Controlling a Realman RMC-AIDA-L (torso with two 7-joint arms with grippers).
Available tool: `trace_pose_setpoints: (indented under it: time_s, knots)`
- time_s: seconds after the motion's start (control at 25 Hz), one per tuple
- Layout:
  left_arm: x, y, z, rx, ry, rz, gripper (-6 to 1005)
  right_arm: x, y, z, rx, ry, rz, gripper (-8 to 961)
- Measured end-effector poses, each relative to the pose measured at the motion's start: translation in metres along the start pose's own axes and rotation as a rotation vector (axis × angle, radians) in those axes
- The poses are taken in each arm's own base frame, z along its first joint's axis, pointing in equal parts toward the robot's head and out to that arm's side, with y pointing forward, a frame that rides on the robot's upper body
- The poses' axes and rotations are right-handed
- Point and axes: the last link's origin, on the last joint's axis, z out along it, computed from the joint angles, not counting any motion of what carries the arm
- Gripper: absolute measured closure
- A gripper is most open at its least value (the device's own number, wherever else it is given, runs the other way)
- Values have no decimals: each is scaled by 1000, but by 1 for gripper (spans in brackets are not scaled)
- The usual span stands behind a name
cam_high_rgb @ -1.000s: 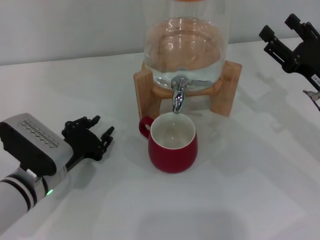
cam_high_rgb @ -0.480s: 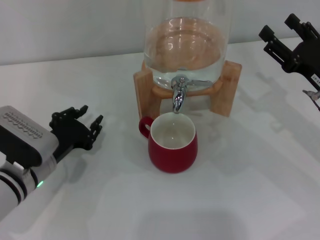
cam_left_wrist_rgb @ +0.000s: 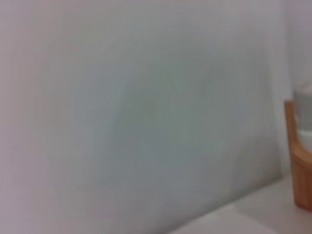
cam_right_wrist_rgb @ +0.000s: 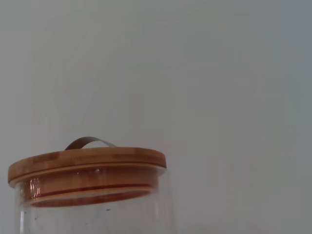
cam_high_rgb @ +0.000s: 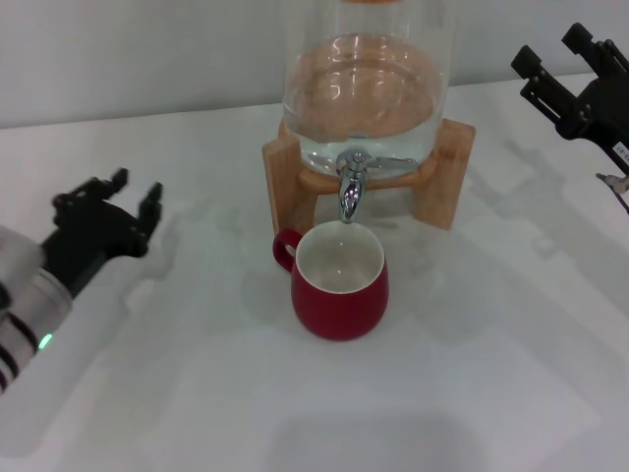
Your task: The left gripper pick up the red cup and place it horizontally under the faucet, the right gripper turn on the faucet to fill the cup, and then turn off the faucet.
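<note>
Red cup stands upright on the white table, mouth directly under the faucet, handle toward the robot's left, held by neither gripper. Left gripper hovers well apart from it at the left, fingers spread and empty. Right gripper sits raised at the far right, jaws parted, clear of the glass dispenser on its wooden stand. The wooden lid is on the dispenser.

White table, pale wall.
Before me a plain white tabletop runs back to a bare grey-white wall; soft, even light throws faint shadows.
</note>
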Motion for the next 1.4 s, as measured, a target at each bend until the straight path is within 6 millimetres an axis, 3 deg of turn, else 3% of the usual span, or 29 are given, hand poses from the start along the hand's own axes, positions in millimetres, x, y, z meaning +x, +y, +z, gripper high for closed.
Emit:
trace_pose_setpoints:
  time_s: [0.36,0.8,1.24,1.4]
  knots:
    - [-4,-12,-14,73,59,-96,569,-1,1,0,-8,-6,1,127]
    - [-30,-41,-63,264,68,-202,559,-1,8,-4,-43,-13,6,127]
    - [-36,-54,-81,333,94,-212,545,3,13,-6,-60,1,16,127]
    - [-38,-62,-98,384,145,-222,545,4,16,-5,-73,8,27,127]
